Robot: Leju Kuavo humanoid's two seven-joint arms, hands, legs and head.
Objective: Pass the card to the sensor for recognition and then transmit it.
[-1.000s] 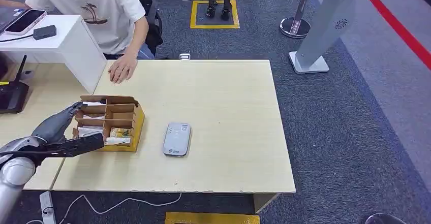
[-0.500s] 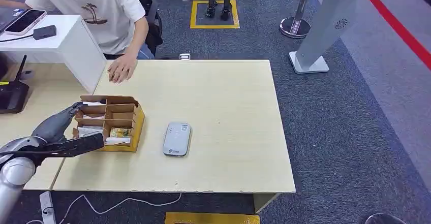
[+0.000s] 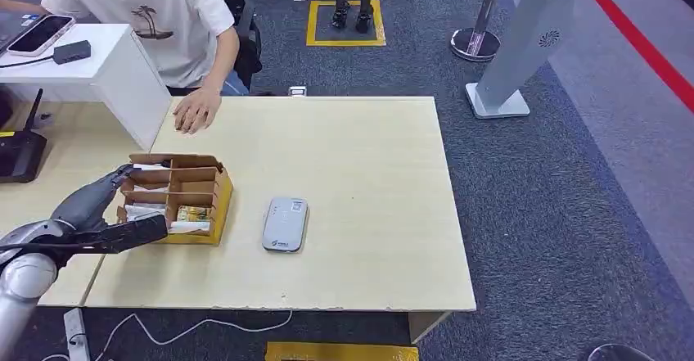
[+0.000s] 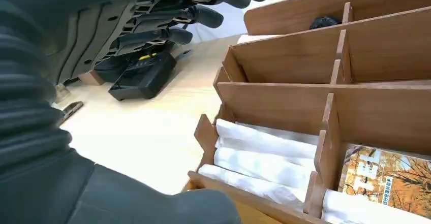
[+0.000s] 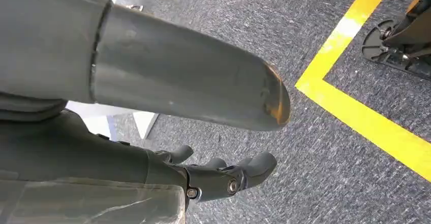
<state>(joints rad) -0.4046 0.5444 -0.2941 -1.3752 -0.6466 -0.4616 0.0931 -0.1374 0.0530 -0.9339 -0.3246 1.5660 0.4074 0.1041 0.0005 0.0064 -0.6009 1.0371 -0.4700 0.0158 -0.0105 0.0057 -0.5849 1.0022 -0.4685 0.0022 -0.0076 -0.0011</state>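
Note:
A brown cardboard box point(image 3: 214, 182) with dividers sits on the left part of the table. Its near compartments hold white packets point(image 4: 264, 153) and a card with a yellow autumn picture point(image 3: 193, 213) point(image 4: 386, 176). The grey card sensor point(image 3: 285, 223) lies flat on the table right of the box. My left hand point(image 3: 90, 214) is at the box's left end, holding nothing. Its fingers point(image 4: 193, 16) are spread over the far side and its thumb point(image 4: 152, 203) lies along the near wall. My right hand point(image 5: 223, 176) hangs over the carpet with nothing in it, fingers loosely apart.
A person in a white shirt sits behind the table's far left corner, one hand point(image 3: 196, 111) flat on the tabletop. A white stand point(image 3: 106, 74) with a phone and a black router point(image 3: 20, 152) are at the left. Bare tabletop point(image 3: 368, 173) extends right of the sensor.

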